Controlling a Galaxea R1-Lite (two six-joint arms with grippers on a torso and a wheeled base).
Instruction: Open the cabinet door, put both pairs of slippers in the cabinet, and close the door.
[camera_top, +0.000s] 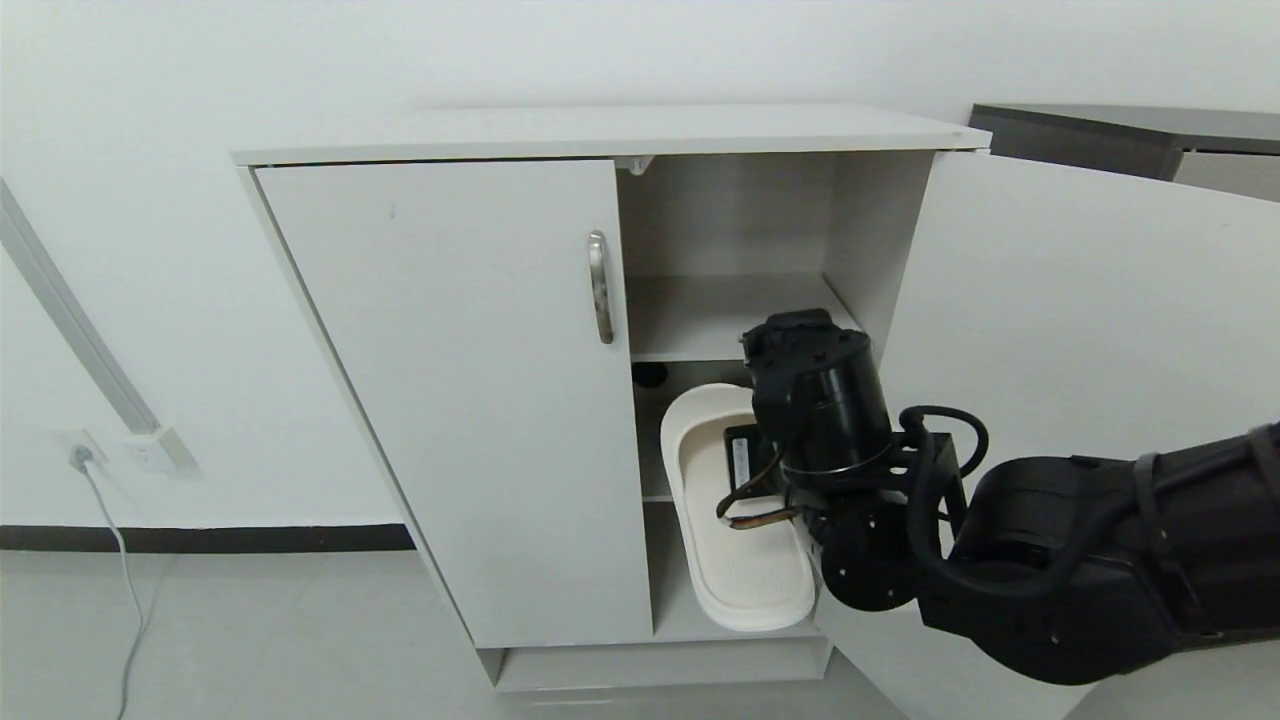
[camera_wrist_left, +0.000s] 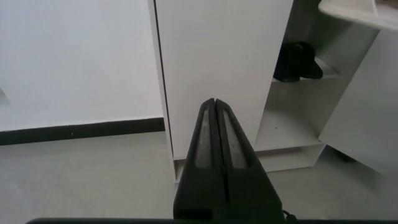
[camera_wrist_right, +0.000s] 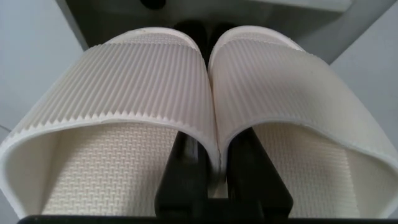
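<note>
A pair of white ribbed slippers (camera_wrist_right: 143, 81) hangs side by side with my right gripper (camera_wrist_right: 205, 34) shut on their inner straps. In the head view the white slippers (camera_top: 735, 540) are tilted, toes inward, in the open right half of the white cabinet (camera_top: 600, 130), in front of its lower shelves. My right gripper (camera_top: 745, 445) sits in them, mostly hidden by its wrist. A black slipper (camera_wrist_left: 298, 62) lies on a lower shelf inside, its dark edge (camera_top: 650, 375) showing behind the shut door. My left gripper (camera_wrist_left: 214, 106) is shut and empty, low in front of the cabinet.
The cabinet's left door (camera_top: 450, 400) is shut, with a metal handle (camera_top: 598, 287). The right door (camera_top: 1050, 330) stands swung wide open beside my right arm. The upper shelf (camera_top: 720, 310) is bare. A wall socket with a cable (camera_top: 80, 455) sits low on the left wall.
</note>
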